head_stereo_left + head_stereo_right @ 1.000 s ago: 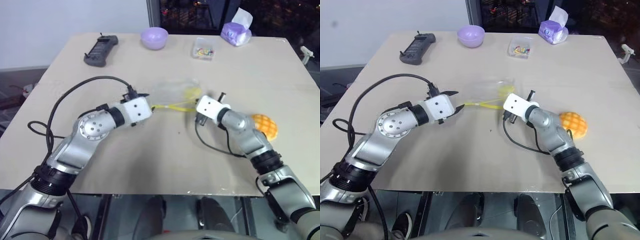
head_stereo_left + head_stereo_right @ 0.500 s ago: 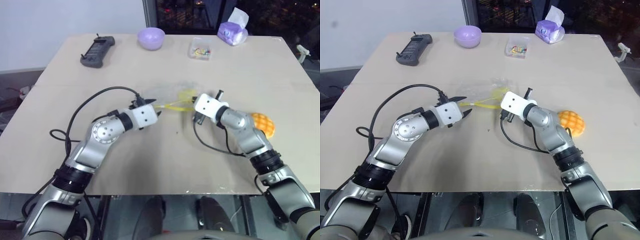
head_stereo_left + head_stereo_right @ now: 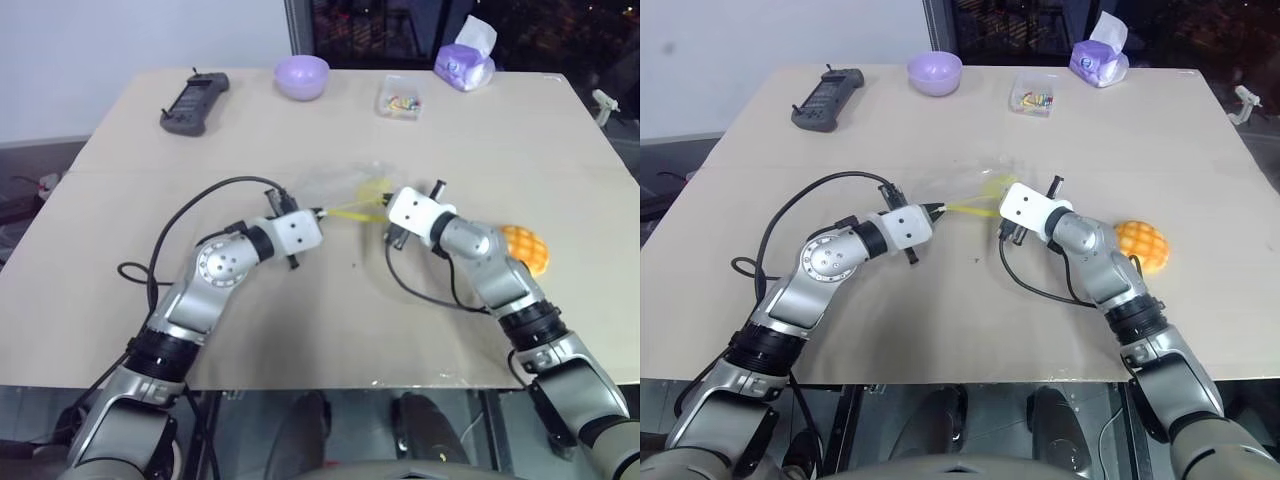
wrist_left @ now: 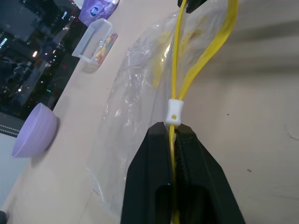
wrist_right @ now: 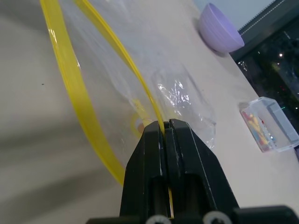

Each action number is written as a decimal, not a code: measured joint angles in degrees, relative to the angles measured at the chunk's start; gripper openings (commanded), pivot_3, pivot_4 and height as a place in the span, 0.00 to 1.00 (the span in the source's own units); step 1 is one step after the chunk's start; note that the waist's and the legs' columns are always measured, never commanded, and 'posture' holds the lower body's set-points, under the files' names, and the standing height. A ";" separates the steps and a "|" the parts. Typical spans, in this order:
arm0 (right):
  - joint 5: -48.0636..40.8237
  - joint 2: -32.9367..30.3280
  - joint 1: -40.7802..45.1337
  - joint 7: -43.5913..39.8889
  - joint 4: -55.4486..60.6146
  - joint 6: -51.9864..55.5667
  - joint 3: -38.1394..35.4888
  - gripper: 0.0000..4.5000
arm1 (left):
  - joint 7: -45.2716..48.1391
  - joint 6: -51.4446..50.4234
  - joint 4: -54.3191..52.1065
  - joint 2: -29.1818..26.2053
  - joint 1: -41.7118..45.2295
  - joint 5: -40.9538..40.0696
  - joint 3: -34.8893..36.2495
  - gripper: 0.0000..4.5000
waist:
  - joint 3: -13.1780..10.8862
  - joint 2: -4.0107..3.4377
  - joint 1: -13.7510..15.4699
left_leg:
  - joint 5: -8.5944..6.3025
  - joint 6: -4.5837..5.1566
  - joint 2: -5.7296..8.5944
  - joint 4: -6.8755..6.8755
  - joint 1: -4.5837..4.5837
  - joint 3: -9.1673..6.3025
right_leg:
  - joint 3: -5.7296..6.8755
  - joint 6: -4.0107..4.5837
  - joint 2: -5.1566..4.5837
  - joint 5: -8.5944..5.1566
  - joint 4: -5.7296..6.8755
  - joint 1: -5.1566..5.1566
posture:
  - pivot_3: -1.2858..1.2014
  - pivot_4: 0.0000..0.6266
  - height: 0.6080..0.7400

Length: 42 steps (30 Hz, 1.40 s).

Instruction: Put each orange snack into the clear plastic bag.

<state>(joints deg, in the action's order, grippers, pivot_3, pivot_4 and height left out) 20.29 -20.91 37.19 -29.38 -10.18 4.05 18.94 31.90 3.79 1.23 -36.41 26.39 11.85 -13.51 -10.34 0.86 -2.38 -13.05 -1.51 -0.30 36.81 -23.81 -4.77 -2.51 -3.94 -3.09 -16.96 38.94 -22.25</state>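
The clear plastic bag [image 3: 345, 187] lies crinkled at the table's middle, its yellow strip [image 4: 176, 60] stretched between my two grippers. At the strip's left end, just behind the white slider [image 4: 174, 112], my left gripper [image 3: 318, 212] is shut on the strip. My right gripper [image 3: 386, 207] is shut on the strip's other end, as the right wrist view shows [image 5: 166, 125]. The mouth gapes a little, with the two yellow edges apart. One orange snack [image 3: 528, 249], a domed bun with a grid pattern, sits on the table to the right, behind my right forearm.
Along the table's far edge stand a black remote [image 3: 193, 98], a lilac bowl [image 3: 303, 75], a small clear box [image 3: 400, 97] with colourful bits and a purple tissue pack [image 3: 465, 62]. A black cable loops off each wrist.
My left gripper, open before, has closed on the left end of the bag's yellow strip after edging right towards it. The right gripper kept its hold and place.
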 measured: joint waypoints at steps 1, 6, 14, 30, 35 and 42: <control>0.00 -0.01 -0.12 -0.22 0.18 0.38 0.00 0.00 | 0.02 0.04 0.01 0.05 0.00 0.05 0.01 0.01 | 0.00 0.00 0.01 | 0.00 0.00 0.00 0.01 0.00 0.00 | 0.00 0.00 0.00 0.00 0.00 0.00 | 0.52 0.24 0.97; -2.08 -1.43 -2.08 -2.20 3.57 0.07 -0.65 0.29 | 0.13 0.03 0.04 1.13 -0.09 0.38 0.01 0.00 | 0.00 0.00 0.07 | 0.00 0.01 0.00 0.05 -0.02 -0.01 | 0.01 0.00 0.00 0.00 0.00 0.01 | 0.52 0.24 0.97; -4.79 -5.10 -5.31 -9.51 10.40 7.30 -1.58 0.61 | 0.10 0.07 1.30 2.14 -0.09 1.17 0.02 0.00 | 0.01 0.00 0.00 | -0.10 0.17 0.01 0.15 -0.01 -0.02 | 0.01 0.00 0.00 0.00 0.09 0.03 | 0.52 0.24 0.97; -17.05 1.91 -8.13 -9.99 13.87 12.98 -5.59 0.01 | 0.09 0.05 1.78 4.24 0.45 1.62 0.03 0.00 | 0.01 0.00 0.08 | -0.11 0.18 0.02 0.35 0.03 -0.08 | 0.05 -0.01 0.01 0.00 0.30 0.10 | 0.52 0.24 0.97; -17.15 3.65 -7.85 -7.19 7.89 11.39 -6.31 0.01 | 0.40 0.00 1.76 4.33 0.45 1.46 0.05 0.00 | 0.01 0.00 0.02 | -0.11 0.18 0.02 0.39 0.06 -0.06 | 0.03 -0.01 0.01 0.00 0.43 0.09 | 0.52 0.24 0.97; -15.46 5.62 -3.05 -1.61 0.06 8.14 -6.69 0.01 | 1.70 0.17 1.68 4.16 0.43 1.59 0.04 0.00 | 0.01 0.00 -0.03 | -0.10 0.18 0.02 0.47 0.09 -0.06 | 0.01 -0.01 0.03 0.00 0.60 0.06 | 0.52 0.24 0.97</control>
<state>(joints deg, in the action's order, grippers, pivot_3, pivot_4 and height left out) 4.83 -15.29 34.14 -30.99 -10.12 12.19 12.25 33.61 3.96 2.91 -32.25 26.83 13.44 -13.47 -10.33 0.86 -2.40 -13.16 -1.33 -0.29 37.28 -23.72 -4.84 -2.50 -3.94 -3.07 -16.96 39.54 -22.18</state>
